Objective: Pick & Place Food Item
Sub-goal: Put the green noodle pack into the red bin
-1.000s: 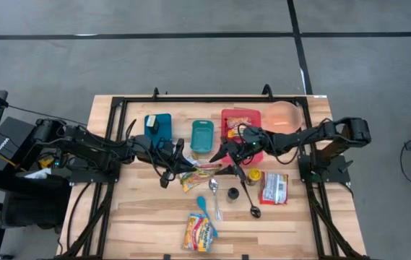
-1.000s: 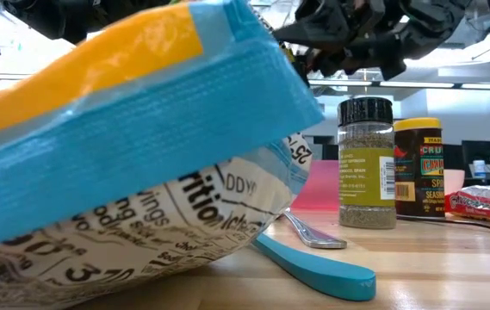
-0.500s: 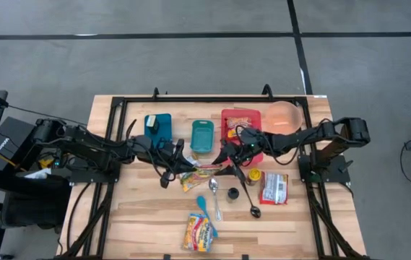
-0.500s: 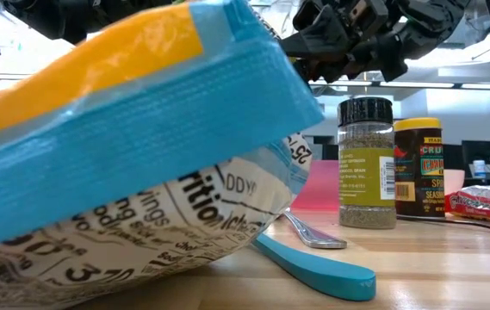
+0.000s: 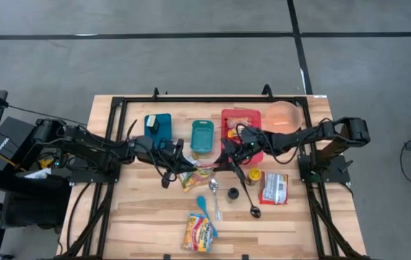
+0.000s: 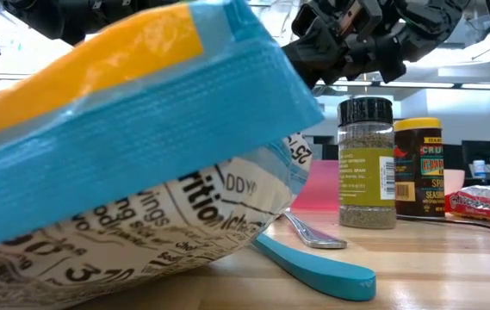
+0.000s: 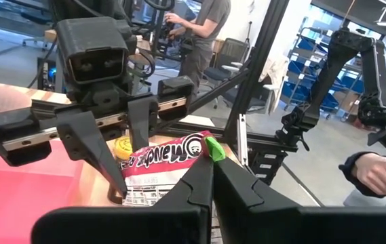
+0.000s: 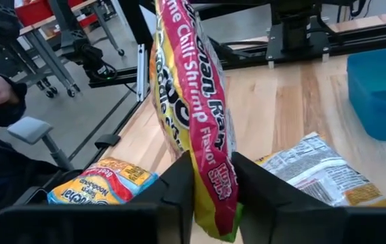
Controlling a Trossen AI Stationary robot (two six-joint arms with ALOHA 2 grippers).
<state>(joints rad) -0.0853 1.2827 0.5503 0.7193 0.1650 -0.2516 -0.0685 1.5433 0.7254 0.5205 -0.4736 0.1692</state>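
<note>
1. We see, from above, a wooden counter (image 5: 147, 217) in the lower middle of the frame, with two dark arms reaching in from left and right and meeting near its center.
2. The left tool (image 5: 188, 172) sits just left of center, its fingers pressed shut on one edge of a ramen packet (image 5: 204, 170) held between the two arms.
3. The right tool (image 5: 222, 165) sits just right of center, its fingers closing on the packet's other edge; in its wrist view the red and yellow packet (image 8: 196, 115) stands upright between the two dark fingers.
4. A second noodle packet (image 5: 199, 232) lies at the lower center of the counter, well apart from the held one.
5. A blue spoon (image 5: 206, 207) and two spice jars (image 5: 233, 193) lie just below the tools; a red snack bag (image 5: 274, 188) lies to the right.
6. Teal containers (image 5: 202, 134), a red tray (image 5: 235, 119) and a pink bowl (image 5: 283, 117) line the upper part of the counter.
</note>
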